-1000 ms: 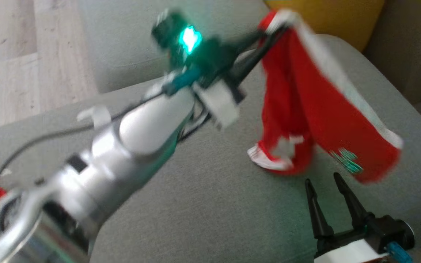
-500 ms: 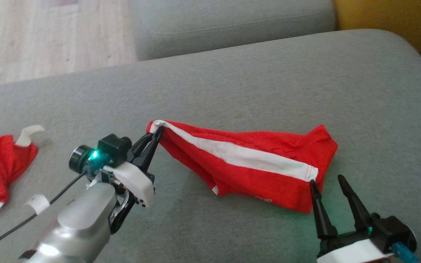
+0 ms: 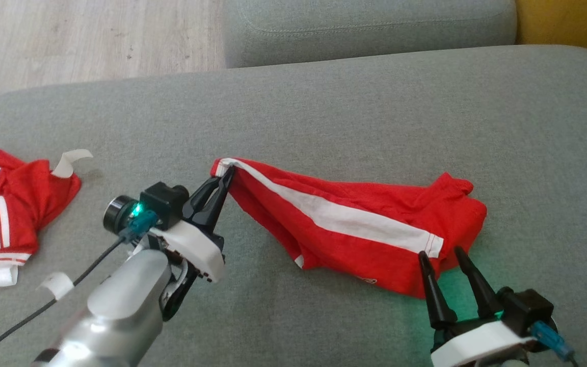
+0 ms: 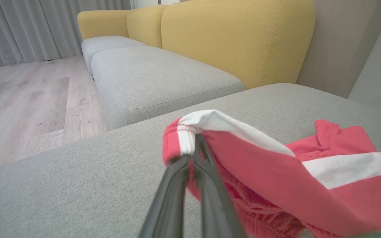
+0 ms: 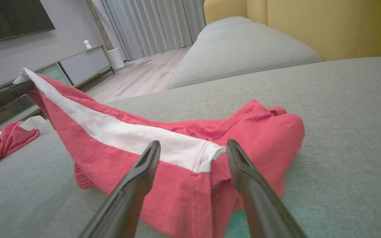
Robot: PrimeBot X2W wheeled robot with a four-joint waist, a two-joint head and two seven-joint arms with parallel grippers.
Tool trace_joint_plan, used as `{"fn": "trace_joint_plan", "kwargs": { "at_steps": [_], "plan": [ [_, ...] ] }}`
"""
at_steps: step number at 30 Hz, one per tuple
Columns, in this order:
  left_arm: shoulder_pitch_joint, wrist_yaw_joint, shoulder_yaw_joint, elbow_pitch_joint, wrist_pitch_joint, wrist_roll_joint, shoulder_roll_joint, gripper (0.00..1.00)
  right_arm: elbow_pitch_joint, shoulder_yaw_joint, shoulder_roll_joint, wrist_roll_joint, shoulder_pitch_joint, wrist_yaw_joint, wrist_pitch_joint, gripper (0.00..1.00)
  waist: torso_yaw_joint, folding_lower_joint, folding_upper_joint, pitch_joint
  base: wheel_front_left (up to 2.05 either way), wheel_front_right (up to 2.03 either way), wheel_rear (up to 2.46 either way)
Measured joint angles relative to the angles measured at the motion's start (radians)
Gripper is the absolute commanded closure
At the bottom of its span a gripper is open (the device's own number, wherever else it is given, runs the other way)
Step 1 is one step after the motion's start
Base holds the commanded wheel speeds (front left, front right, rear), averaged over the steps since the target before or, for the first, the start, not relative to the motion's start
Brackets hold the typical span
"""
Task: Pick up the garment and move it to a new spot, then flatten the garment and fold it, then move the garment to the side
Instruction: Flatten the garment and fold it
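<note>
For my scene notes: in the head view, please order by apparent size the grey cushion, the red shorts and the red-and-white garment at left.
1. grey cushion, the largest
2. red shorts
3. red-and-white garment, the smallest as seen, but the picture's edge cuts it off, so its full size is unsure

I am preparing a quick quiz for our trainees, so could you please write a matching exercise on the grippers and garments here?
Things:
1. left gripper
2. right gripper
3. red garment
4. second garment

States:
A. open, by the white stripe's end
B. crumpled at the left end of the grey cushion
C. shut on a garment corner
D. lying across the cushion's middle, one corner lifted

Pairs: 1-C, 2-A, 3-D, 4-B
</note>
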Motion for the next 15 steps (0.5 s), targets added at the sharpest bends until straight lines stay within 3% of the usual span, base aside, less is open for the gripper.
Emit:
{"fn": "trace_joint_plan", "kwargs": {
  "at_steps": [6, 15],
  "plan": [
    [-0.001, -0.009, 0.023, 0.001, 0.0, 0.025, -0.008, 1.0, 0.091, 0.017, -0.008, 0.037, -0.028, 0.0, 0.0, 0.0, -0.002, 0.0, 0.0, -0.001, 0.0, 0.0, 0.0],
    [-0.001, -0.025, 0.04, 0.006, 0.0, 0.044, -0.025, 1.0, 0.19, 0.092, -0.015, 0.191, -0.121, 0.0, 0.0, 0.0, 0.006, -0.0001, 0.0, 0.0, 0.0, 0.0, 0.0]
  ]
}}
